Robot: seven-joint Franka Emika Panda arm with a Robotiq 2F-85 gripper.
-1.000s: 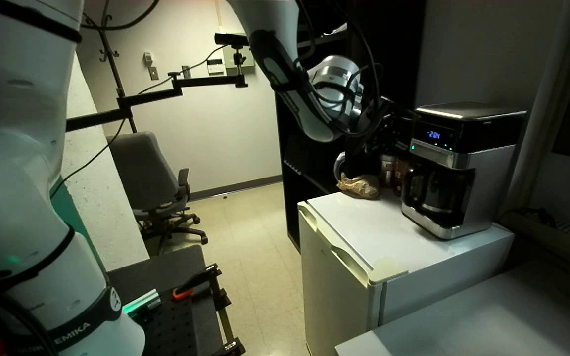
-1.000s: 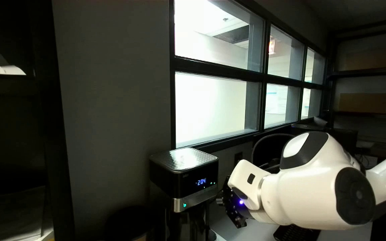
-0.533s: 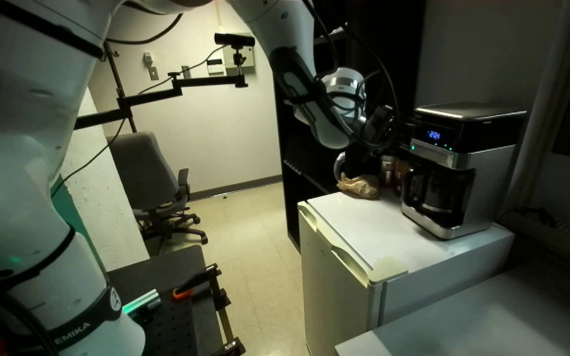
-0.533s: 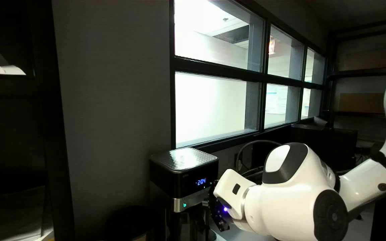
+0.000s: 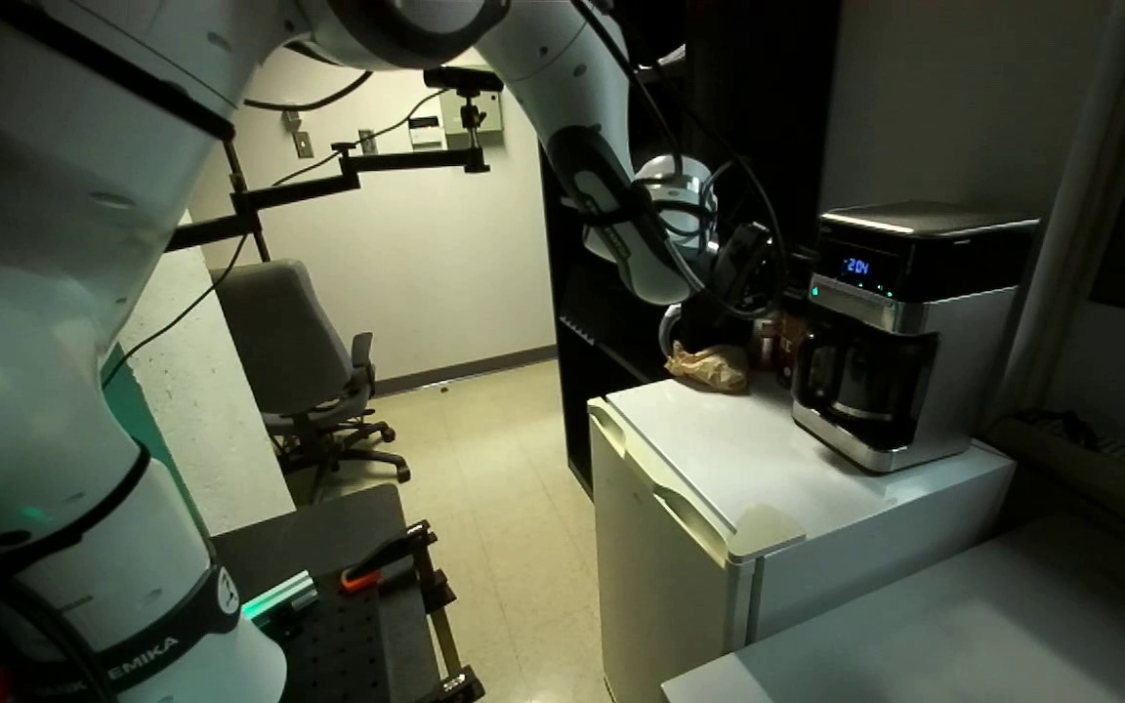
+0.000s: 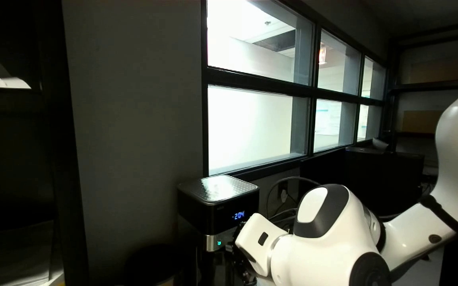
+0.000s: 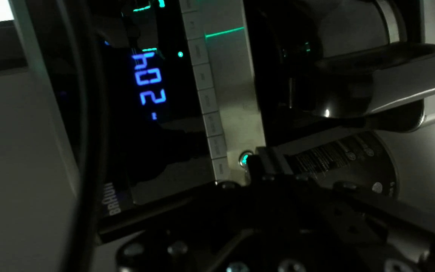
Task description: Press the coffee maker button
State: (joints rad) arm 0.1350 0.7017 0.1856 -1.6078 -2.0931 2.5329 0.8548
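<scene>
The silver-and-black coffee maker [image 5: 968, 361] stands on the white fridge, and its upper part shows in an exterior view [image 6: 213, 218]. Its display reads 2:04 in blue. A round green-lit button [image 7: 244, 159] sits at one end of the silver strip below the panel; it also shows in both exterior views [image 6: 219, 242] [image 5: 814, 292]. The dark carafe [image 5: 870, 376] is in place. My gripper [image 7: 272, 160] is shut and empty, its fingertips partly overlapping the button in the wrist view. Whether they touch it, I cannot tell. In an exterior view the gripper [image 6: 231, 246] is beside the strip's front, mostly hidden by the hand.
The white fridge [image 5: 719, 449] carries the machine, a crumpled brown bag [image 5: 709, 368] and a dark can [image 7: 346, 166] close to the fingers. The carafe handle [image 7: 391, 83] juts out near the jaws. A dark shelf [image 5: 611, 322] stands behind the arm. A cable [image 7: 89, 132] hangs before the wrist camera.
The arm has moved lower and closer to the coffee maker's front. In an exterior view the hand has shifted left and down, hiding the small lights right of the display.
</scene>
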